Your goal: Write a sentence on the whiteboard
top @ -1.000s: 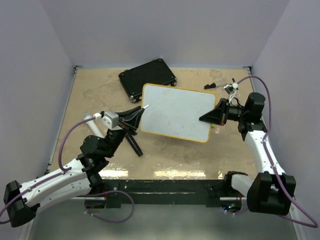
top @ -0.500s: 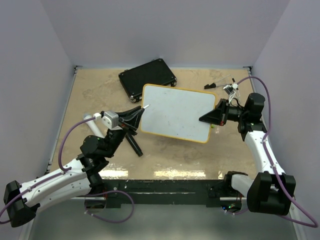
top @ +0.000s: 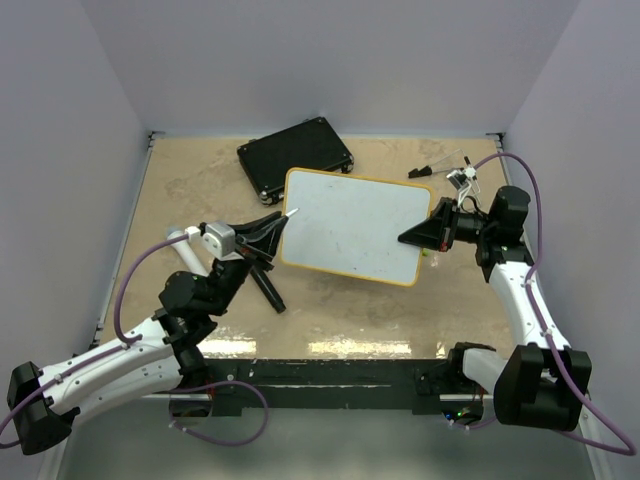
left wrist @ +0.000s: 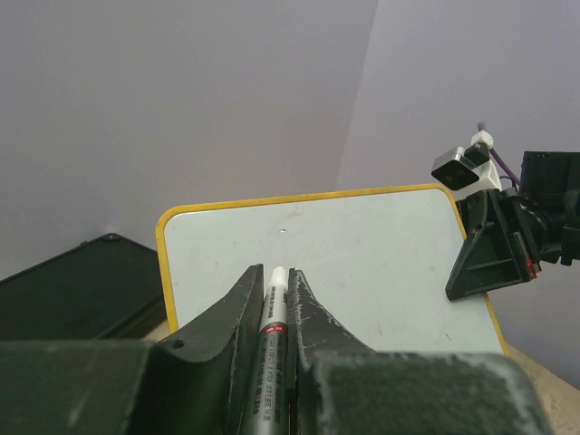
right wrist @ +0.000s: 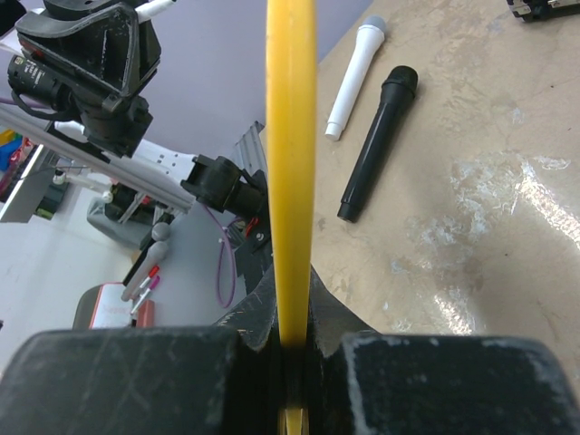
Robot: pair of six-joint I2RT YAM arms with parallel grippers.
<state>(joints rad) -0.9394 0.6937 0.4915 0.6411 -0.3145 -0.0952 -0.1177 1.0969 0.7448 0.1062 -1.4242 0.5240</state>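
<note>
Jaws of the left gripper (left wrist: 275, 272) clamp a white marker (left wrist: 272, 322), barrel mostly hidden, tip at the left edge of the whiteboard (left wrist: 362, 240); contact unclear. The right gripper (top: 418, 237) pinches the board's right rim, raised over the desk (top: 200, 180). Only a faint speck (left wrist: 285, 231) shows on its face.

Print on the marker (left wrist: 271, 331) — blurred; the black case (left wrist: 77, 285) — cut off at left.
</note>
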